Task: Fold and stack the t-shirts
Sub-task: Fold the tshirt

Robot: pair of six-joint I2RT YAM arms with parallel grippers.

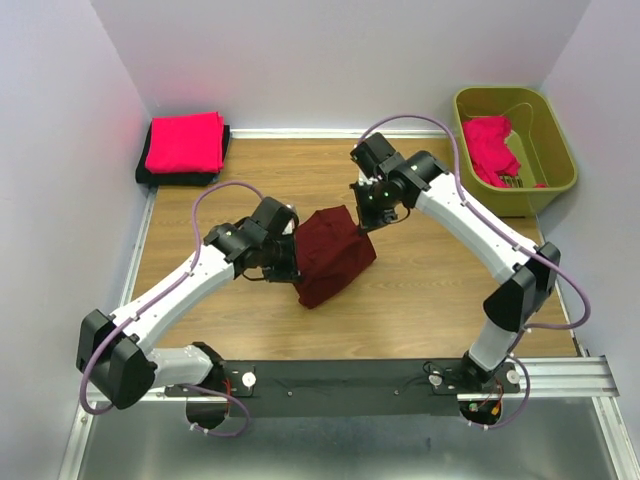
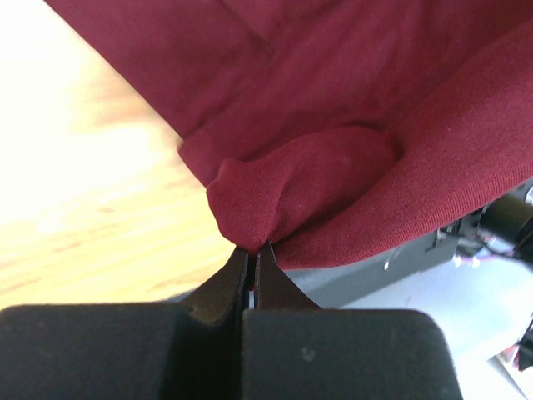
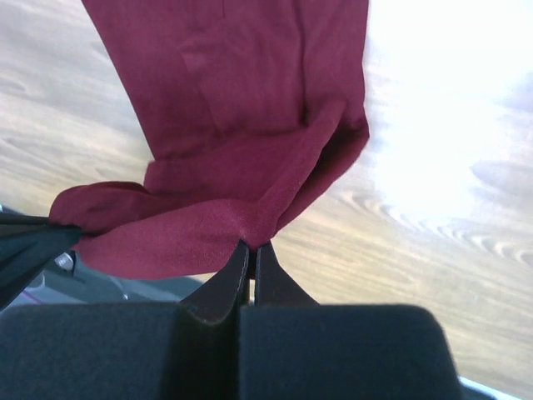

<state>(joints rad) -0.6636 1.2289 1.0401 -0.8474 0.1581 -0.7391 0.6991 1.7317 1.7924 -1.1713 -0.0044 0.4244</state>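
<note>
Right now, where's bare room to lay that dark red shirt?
Bare wood lies between the folded stack and green bin, and between the maroon shirt and right arm. The middle is crowded, with the left arm there too.

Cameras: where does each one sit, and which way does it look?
Top external: high up behind the robot, looking down at the table; left arm and right arm show.
Left wrist: on the left arm, looking along the left gripper, pinching the maroon t-shirt.
Right wrist: on the right arm, looking along the right gripper, pinching it too.
Shared: all three see that t-shirt.
</note>
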